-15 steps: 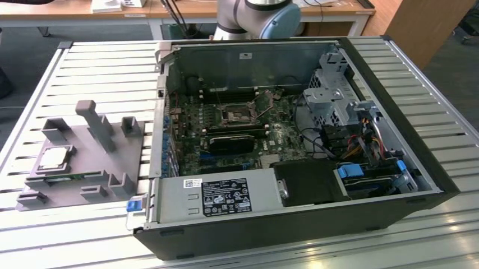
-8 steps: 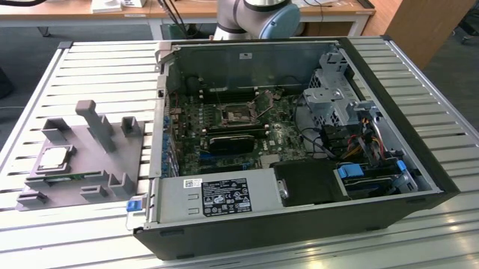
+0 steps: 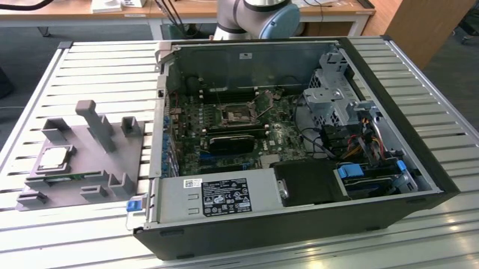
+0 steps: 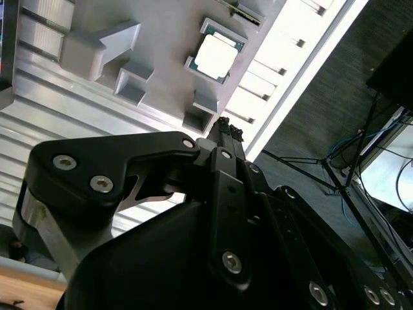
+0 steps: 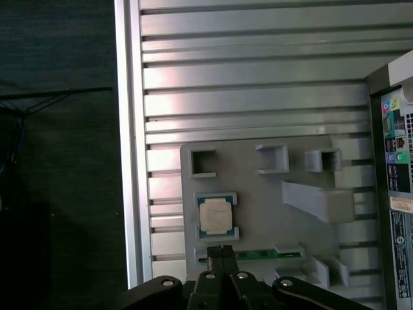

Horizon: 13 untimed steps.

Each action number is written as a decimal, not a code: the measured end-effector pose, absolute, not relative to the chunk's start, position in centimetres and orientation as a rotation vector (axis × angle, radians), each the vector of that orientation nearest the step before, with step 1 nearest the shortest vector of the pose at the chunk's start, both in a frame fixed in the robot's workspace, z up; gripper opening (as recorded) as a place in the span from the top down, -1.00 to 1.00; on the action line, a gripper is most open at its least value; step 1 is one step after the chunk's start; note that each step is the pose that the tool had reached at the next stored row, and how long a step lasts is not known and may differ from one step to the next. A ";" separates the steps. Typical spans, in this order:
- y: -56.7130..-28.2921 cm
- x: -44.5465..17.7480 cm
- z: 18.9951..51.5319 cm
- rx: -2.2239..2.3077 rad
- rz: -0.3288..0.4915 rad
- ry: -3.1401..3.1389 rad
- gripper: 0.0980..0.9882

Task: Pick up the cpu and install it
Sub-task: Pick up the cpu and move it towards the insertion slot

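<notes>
Plainly, the gripper [image 5: 221, 250] has its two black fingers pressed together, with nothing held between them. It hangs in the air above the grey fixture plate [image 5: 258, 200], apart from everything below it. In both wrist views its joined tips point down toward the plate's edge, close to where the cpu [image 5: 215, 216] sits.

The cpu lies in its own framed seat on the plate with the silvery metal top facing up and a thin green border showing around it. Nothing touches it. Just beside that seat, a thin green circuit strip [image 5: 261, 255] lies in a holder on the plate. Around the cpu the plate carries several grey blocks and open square pockets, and in the exterior view a tall grey post [image 3: 96, 126] stands up from it.

The plate rests on the slatted metal bench [image 3: 67, 73], toward the exterior view's left. To the exterior view's right of it, close beside the plate, an open computer case [image 3: 299, 238] lies on its side. Inside the case sits the green motherboard [image 3: 284, 140], with the square processor socket [image 3: 238, 115] near its middle, well apart from the cpu. A grey power supply [image 3: 217, 197] fills the near corner of the case. The arm's base [image 3: 258, 14] rises behind the case at the far side of the bench.
</notes>
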<state>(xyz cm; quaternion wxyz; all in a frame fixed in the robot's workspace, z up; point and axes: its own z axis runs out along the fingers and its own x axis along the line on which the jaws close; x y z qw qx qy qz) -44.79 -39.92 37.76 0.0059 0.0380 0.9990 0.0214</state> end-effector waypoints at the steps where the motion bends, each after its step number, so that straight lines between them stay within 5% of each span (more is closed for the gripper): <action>1: -39.9 -44.8 37.7 0.119 0.067 3.127 0.98; 13: -39.9 -44.8 36.4 0.119 0.066 3.136 0.98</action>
